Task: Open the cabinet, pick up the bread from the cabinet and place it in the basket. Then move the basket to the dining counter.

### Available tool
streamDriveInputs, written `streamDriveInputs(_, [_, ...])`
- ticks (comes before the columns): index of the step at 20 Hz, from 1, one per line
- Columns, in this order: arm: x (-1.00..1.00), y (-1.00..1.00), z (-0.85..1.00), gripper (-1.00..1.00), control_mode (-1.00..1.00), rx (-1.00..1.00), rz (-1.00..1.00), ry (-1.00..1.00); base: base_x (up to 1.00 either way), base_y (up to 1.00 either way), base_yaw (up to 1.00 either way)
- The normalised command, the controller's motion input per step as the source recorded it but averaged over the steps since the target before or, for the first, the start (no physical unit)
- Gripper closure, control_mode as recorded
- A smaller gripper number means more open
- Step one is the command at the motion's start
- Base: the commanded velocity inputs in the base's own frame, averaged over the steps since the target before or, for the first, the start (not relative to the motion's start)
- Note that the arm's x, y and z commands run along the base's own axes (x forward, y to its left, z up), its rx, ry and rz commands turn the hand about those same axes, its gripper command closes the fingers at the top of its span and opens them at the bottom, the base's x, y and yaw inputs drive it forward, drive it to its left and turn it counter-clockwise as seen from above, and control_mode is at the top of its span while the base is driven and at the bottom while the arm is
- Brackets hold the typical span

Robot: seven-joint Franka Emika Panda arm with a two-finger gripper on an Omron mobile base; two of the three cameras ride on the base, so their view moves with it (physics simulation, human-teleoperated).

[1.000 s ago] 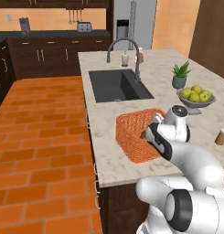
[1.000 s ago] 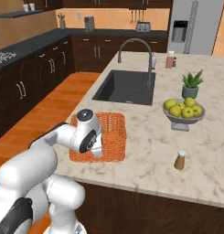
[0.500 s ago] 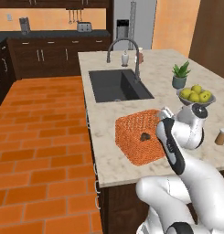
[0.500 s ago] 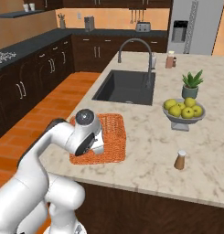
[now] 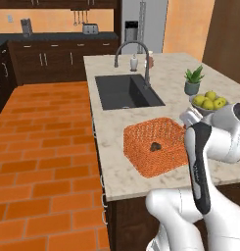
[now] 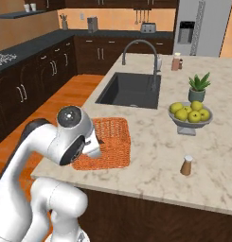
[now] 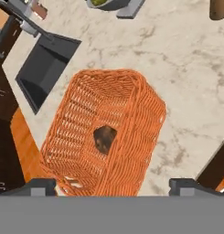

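Note:
The orange mesh basket [image 5: 152, 131] [image 6: 115, 142] [image 7: 131, 100] rests on the light speckled dining counter [image 5: 108, 122] [image 6: 155, 151] near its front edge, below the sink. The small dark-brown bread [image 5: 154, 145] [image 7: 104, 138] lies on the basket's floor. My gripper [image 7: 113, 186] hangs open above the basket, its two dark fingertips [image 7: 40, 185] spread wide at the near rim, with nothing between them. The arm's wrist covers part of the basket in the right base view. Dark cabinets are in view beyond the island.
A dark sink [image 5: 126, 90] [image 6: 131, 90] with a curved faucet [image 5: 133, 46] lies beyond the basket. A bowl of green apples [image 5: 209, 102] [image 6: 191, 113], a potted plant [image 5: 192, 81] and a small brown shaker [image 6: 186, 165] stand to the right. Brick floor [image 5: 43, 147] lies left of the island.
The jaws have opened off the basket's rim and the hand has lifted up and back. The basket stays put on the dining counter with the bread inside.

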Motion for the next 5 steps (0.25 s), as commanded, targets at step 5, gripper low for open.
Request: streamDriveInputs(5, [-0.95, 0.38, 0.58, -1.00, -1.00, -0.03, 0.09, -0.07, 0.00, 0.00, 0.00])
